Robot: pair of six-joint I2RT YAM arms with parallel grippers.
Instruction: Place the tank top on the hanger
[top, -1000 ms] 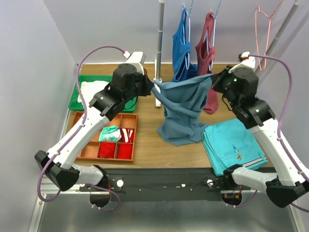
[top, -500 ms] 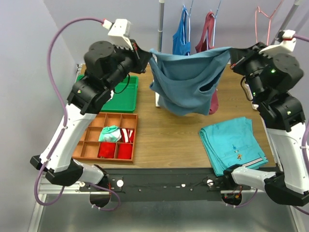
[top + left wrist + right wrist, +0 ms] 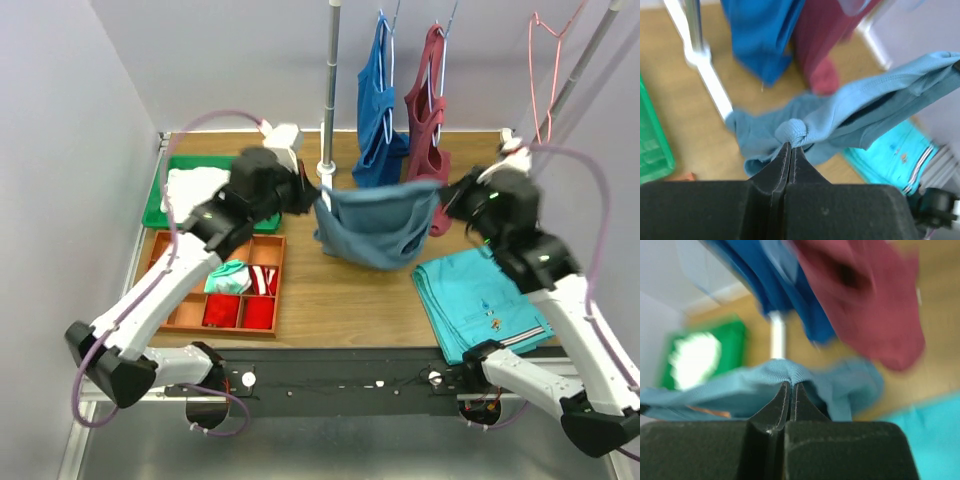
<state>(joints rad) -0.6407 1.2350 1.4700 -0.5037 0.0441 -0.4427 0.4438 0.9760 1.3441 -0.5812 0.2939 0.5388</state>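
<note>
The slate-blue tank top (image 3: 378, 228) hangs stretched between my two grippers above the table's middle. My left gripper (image 3: 316, 193) is shut on its left edge; in the left wrist view (image 3: 791, 145) the jaws pinch a bunched fold of the tank top (image 3: 850, 112). My right gripper (image 3: 443, 195) is shut on its right edge; in the right wrist view (image 3: 791, 385) the jaws pinch the tank top (image 3: 740, 390). The pink wire hanger (image 3: 548, 60) hangs empty on the rail at the far right, apart from the cloth.
A royal-blue top (image 3: 378, 100) and a maroon top (image 3: 428, 100) hang on the rail just behind. A white rack post (image 3: 329, 90) stands at the back middle. Folded teal cloth (image 3: 480, 300) lies at right. A green tray (image 3: 170, 205) and an orange compartment box (image 3: 225, 285) are at left.
Both arms have come down from the raised position of half a second ago. The tank top, still held at both edges, now hangs lower and closer to the table.
</note>
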